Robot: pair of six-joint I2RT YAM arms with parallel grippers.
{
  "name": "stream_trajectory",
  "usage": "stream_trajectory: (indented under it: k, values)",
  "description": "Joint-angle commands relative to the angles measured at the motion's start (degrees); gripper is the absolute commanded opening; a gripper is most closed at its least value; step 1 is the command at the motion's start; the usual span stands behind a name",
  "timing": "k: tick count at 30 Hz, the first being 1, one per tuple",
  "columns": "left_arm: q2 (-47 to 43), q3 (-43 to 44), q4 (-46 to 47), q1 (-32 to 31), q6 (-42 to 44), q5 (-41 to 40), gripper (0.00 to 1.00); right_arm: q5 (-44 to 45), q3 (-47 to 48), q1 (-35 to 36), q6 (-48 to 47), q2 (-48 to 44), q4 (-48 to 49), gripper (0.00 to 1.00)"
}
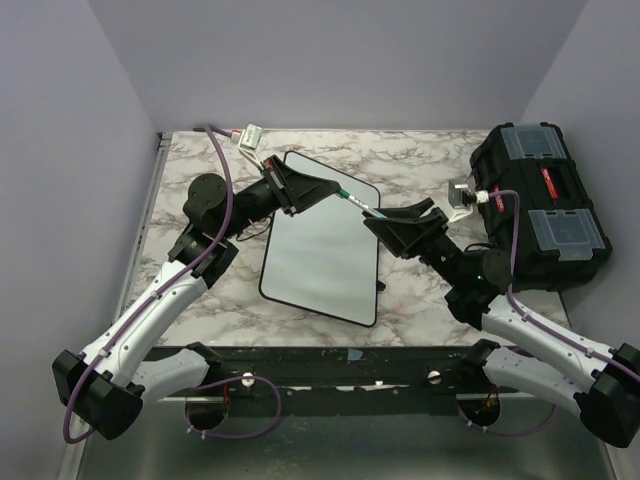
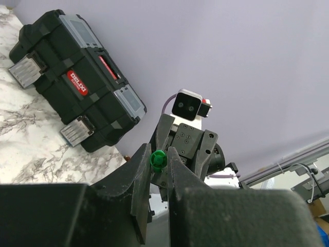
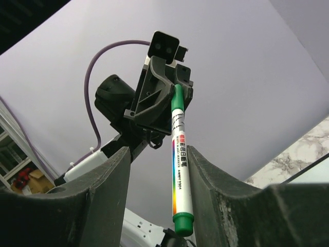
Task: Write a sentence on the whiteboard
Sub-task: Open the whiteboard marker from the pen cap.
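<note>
Pinching the green marker (image 1: 358, 203) by its cap end, left gripper (image 1: 330, 190) is holding it above the whiteboard (image 1: 320, 265), long axis pointing into right gripper (image 1: 388, 215), whose spread jaws are straddling the barrel without contact; whiteboard is lying flat between both arms.

A white marker (image 3: 180, 164) with green ends stands upright between the right fingers (image 3: 97, 195), with a gap on its left side. The left fingers (image 3: 163, 90) grip its top end, below a camera (image 3: 164, 45). Marbled counter (image 3: 303, 149) shows lower right.
</note>
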Motion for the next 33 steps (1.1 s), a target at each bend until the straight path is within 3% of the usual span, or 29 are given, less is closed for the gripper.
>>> stream_trajectory:
  k: [1, 12, 33]
  values:
    - [-0.7, -1.1, 2.6, -1.0, 0.1, -2.0, 0.00, 2.7, 0.9, 0.3, -0.3, 0.4, 2.9, 0.49]
    - [0.1, 2.3, -3.4, -2.2, 7.0, -2.1, 0.00, 3.5, 5.4, 0.3, -5.2, 0.1, -9.6, 0.45]
    - [2.7, 2.6, -4.6, -3.5, 9.2, -2.4, 0.00, 1.6, 5.6, 0.3, -4.2, 1.4, -6.1, 0.36]
